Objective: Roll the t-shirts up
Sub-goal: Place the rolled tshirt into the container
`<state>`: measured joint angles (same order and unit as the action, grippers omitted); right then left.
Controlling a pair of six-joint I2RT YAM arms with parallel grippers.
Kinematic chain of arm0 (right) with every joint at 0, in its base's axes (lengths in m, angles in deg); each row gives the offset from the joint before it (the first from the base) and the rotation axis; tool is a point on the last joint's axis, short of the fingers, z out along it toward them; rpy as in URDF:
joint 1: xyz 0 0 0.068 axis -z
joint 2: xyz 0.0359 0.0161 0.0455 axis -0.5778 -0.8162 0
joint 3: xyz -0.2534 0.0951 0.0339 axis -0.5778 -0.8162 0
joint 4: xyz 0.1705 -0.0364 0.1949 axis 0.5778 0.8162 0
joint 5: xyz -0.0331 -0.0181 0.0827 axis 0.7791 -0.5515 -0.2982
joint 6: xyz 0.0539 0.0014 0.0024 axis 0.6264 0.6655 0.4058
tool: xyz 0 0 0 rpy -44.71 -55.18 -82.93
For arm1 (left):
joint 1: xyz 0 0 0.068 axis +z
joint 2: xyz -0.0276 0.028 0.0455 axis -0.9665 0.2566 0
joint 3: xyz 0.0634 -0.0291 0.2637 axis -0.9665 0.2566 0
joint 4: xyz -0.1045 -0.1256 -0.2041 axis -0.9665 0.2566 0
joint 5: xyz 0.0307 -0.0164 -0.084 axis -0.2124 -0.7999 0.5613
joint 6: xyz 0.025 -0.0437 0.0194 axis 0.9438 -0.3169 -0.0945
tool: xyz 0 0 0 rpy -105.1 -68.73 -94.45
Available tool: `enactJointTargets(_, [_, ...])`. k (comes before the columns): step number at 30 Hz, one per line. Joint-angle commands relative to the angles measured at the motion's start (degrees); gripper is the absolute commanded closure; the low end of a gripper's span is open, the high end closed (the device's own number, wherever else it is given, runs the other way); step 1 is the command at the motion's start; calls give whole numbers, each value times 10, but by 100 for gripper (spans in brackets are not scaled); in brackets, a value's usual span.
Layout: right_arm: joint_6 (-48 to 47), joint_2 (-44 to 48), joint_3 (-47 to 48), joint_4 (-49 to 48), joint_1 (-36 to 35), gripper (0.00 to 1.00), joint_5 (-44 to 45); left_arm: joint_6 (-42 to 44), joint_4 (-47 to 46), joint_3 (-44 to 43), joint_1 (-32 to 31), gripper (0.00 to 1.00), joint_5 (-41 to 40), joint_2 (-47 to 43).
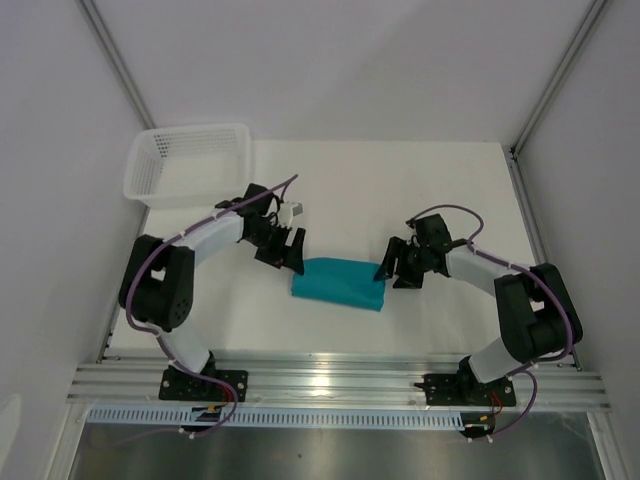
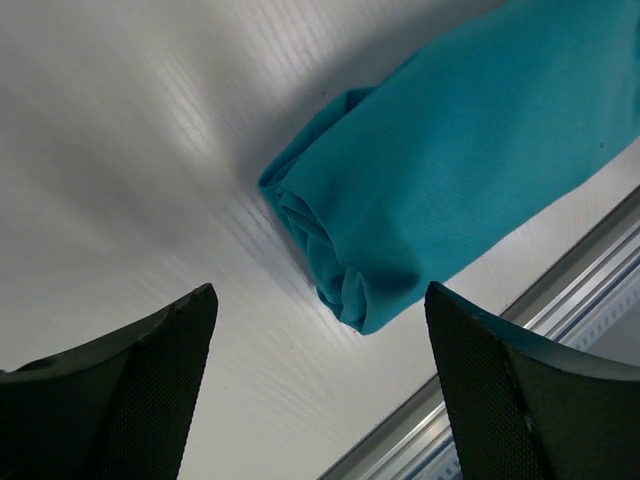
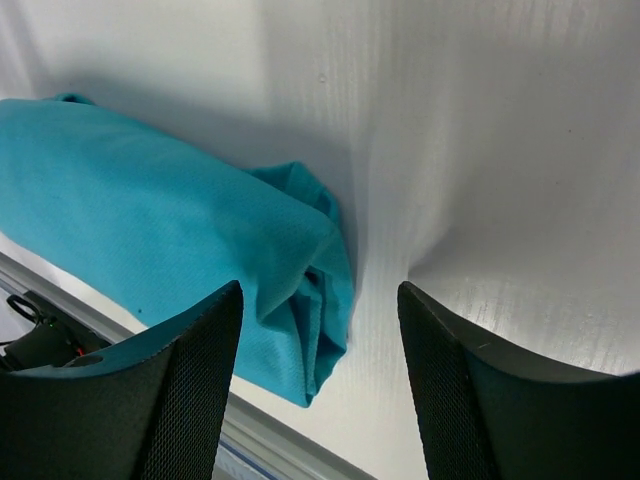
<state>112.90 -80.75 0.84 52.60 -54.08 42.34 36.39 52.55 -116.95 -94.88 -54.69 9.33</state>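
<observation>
Scanning from the left edge: one white mesh basket sits at the far left corner of the white table, well apart from everything else.

One left gripper next, reaching in toward the middle. On the left wrist view its two dark fingers stand wide apart with the end of the cloth showing between their tips. The near end of the cloth lies just beyond the tips, not touching either finger.

Centre: one teal t-shirt, count is one. It lies on the table as a short, thick bundle, long axis running left to right, between the two grippers and nearer the front rail than the basket. The left wrist view shows folded layers tucked in at its open end. The right wrist view shows the same at the other end, edges bunched and slightly loose. Label not visible.

Right: one right gripper, tips close to the bundle's right end. Its two fingers are likewise spread wide and hold nothing; cloth runs beneath the left-hand finger and into the gap between them.

Two arms in all, both bent inward toward the cloth.
</observation>
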Motion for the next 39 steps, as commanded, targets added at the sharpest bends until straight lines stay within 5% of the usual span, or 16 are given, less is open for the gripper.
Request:
enactJointTargets(1, [7, -7, -18, -29, -3, 34, 11, -53, -1, -25, 3, 16, 8, 36])
enactJointTargets(27, [57, -43, -102, -153, -11, 50, -30, -103, -40, -17, 23, 40, 110, 159])
enactJointTargets(32, [65, -57, -106, -186, -11, 58, -35, -104, -50, -6, 24, 56, 121, 163])
enactJointTargets(39, [69, -50, -110, -215, -12, 85, -44, -101, -75, 5, 35, 99, 154, 156])
